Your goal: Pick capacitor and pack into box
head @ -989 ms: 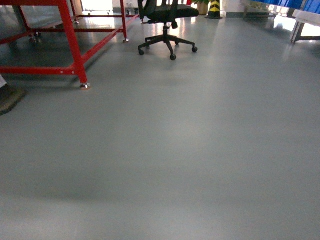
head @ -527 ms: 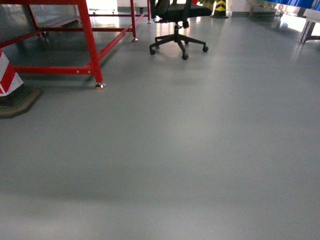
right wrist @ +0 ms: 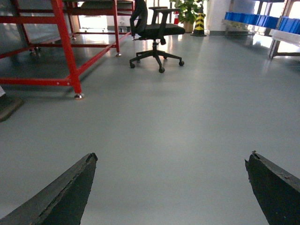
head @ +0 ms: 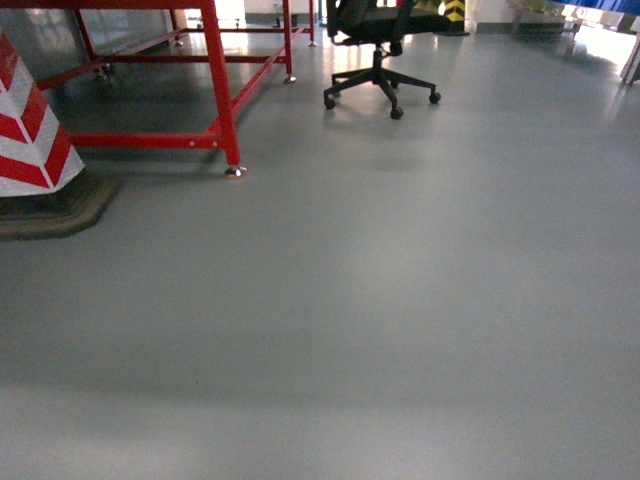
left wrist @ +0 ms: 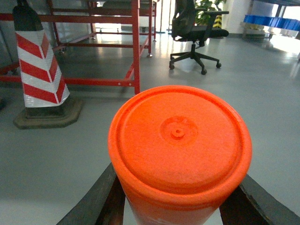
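**Left gripper clamped on an orange cylinder, right gripper spread over bare floor**

Your left gripper (left wrist: pixel 180 206) sits at the bottom of its wrist view with both dark fingers (left wrist: pixel 101 199) pressed against the sides of an orange cylinder (left wrist: pixel 180 140), presumably the capacitor. You see it end-on: a round, slightly textured cap with a raised rim and a small moulded dimple in the middle. It fills the lower half of that view and hides the fingertips, but the jaws are plainly closed on its body.

Look past it, from left to right. A red-and-white striped traffic cone (left wrist: pixel 40 70) stands on a dark base on the grey floor (left wrist: pixel 272 93). Just right of the cone rises a leg of the red steel frame (left wrist: pixel 136 47). Further right and further back stands a black office chair (left wrist: pixel 194 35) on castors, with a potted plant (left wrist: pixel 208 7) behind it and blue crates (left wrist: pixel 272 21) at the far right.

Your head view shows neither arm, only the cone at the left edge, the red frame, the chair at the top and open floor.

Your right gripper (right wrist: pixel 171 187) has its two dark fingers (right wrist: pixel 61 192) well apart at the lower corners of its wrist view, nothing between them but floor. Beyond lie the frame, the chair and a yellow-and-black striped post (right wrist: pixel 200 23).

You have no pink tub in any view, so you cannot tell where the box is.
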`<state>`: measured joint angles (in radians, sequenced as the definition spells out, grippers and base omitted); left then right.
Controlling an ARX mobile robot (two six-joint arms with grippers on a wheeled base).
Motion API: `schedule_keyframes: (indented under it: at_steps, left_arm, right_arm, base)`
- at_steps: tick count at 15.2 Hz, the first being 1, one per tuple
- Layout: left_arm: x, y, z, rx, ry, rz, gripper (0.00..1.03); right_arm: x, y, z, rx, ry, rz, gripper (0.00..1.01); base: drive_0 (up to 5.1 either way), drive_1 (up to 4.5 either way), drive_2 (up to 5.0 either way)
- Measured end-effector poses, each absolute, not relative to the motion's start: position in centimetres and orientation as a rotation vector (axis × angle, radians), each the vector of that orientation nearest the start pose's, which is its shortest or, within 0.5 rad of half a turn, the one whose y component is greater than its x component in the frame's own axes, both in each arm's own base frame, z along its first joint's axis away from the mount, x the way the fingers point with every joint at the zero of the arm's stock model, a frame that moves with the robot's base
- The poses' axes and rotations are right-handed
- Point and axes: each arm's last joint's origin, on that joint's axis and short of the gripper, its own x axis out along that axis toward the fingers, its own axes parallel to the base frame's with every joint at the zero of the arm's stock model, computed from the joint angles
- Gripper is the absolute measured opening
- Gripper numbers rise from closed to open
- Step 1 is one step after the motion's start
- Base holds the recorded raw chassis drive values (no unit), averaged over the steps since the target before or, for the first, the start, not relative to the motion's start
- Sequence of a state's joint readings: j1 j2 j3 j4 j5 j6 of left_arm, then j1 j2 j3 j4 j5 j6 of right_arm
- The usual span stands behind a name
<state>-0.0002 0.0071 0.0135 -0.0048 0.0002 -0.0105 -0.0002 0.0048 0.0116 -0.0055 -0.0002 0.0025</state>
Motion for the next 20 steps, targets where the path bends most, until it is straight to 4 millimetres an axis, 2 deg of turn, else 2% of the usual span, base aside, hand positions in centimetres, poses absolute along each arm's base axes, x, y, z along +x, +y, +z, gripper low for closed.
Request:
schedule_keyframes:
  at_steps: [20]
  left_arm:
    - [9.73,0.0,16.7,-0.01,0.0,0.0,0.44]
  right_arm:
    - [9.73,0.0,16.63,0.002,0.002,0.0,0.98]
  base:
    - [-4.9,2.51,2.5]
